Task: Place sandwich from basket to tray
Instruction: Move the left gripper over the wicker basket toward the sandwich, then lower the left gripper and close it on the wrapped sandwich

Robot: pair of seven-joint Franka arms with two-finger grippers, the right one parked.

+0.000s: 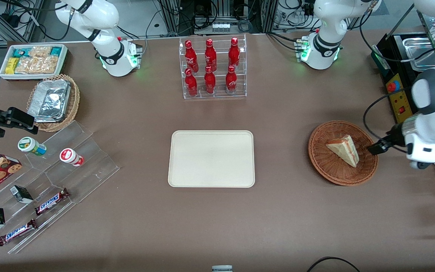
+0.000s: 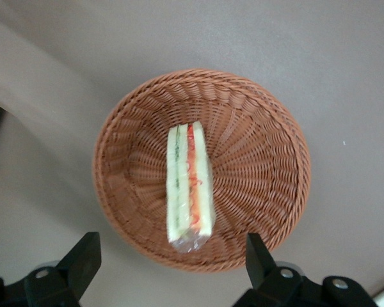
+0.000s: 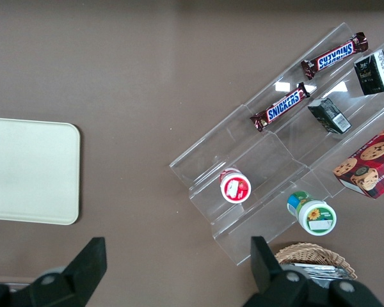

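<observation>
You're looking at the sandwich [image 1: 344, 149] sitting in the basket [image 1: 325, 162], a pale bread wedge showing red-orange and green filling along its edge, wrapped in clear film. The basket's a round, reddish-brown wicker bowl lying toward the working arm's end from the tray [image 1: 211, 159], well apart. That tray's lying flat, cream, rounded corners. Your gripper [image 2: 169, 259] is hovering above the basket, fingers spread.

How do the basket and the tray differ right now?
The basket is round, reddish-brown woven wicker; the tray is a flat, cream rectangle with rounded corners. The basket holds the sandwich; nothing lies on the tray. The open gripper hangs over the basket, not the tray. Both sit on the brown table.
</observation>
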